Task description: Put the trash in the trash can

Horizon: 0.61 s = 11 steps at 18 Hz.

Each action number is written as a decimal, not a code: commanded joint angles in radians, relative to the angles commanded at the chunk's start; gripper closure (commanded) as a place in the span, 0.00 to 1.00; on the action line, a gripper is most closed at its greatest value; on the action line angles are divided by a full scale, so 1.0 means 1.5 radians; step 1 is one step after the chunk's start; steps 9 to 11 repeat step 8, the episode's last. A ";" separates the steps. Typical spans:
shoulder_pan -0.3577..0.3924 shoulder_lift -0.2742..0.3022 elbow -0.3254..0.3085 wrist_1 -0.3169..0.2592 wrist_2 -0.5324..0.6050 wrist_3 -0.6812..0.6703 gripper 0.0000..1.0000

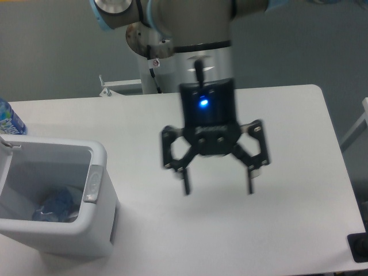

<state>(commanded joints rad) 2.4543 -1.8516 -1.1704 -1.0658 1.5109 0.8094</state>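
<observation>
So the white bench fills most of the view, rounded corner at the far right, grey floor behind it. The UR5e arm comes down from the top, grey body with light blue joint caps, and its black wrist block has a small blue light glowing on it.

Next biggest is the trash can, a white rectangular bin with a thick rounded rim, sitting at the left front part of the bench. The grey oval handle is on the side facing the arm.

The end effector hangs over the middle of the bench, fingers pointing down and spread wide apart, nothing between them. It looks a bit motion-blurred. It's well apart from the trash can, off to the can's right side in the picture, and its shadow is a faint smudge on the bench below.

Down inside the can, near the bottom on the front side, lies the crushed plastic bottle, showing as a bluish crumpled lump. Can't make out a paper wrapper in there, too blurry to tell.

Smallest bit: a labelled bottle with blue and white print peeks in at the left edge, behind the can.
</observation>
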 joint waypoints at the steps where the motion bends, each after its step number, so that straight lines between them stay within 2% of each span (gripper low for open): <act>1: 0.007 0.002 -0.001 -0.016 0.001 0.026 0.00; 5: 0.034 0.026 -0.022 -0.023 -0.002 0.048 0.00; 11: 0.035 0.028 -0.023 -0.023 -0.004 0.048 0.00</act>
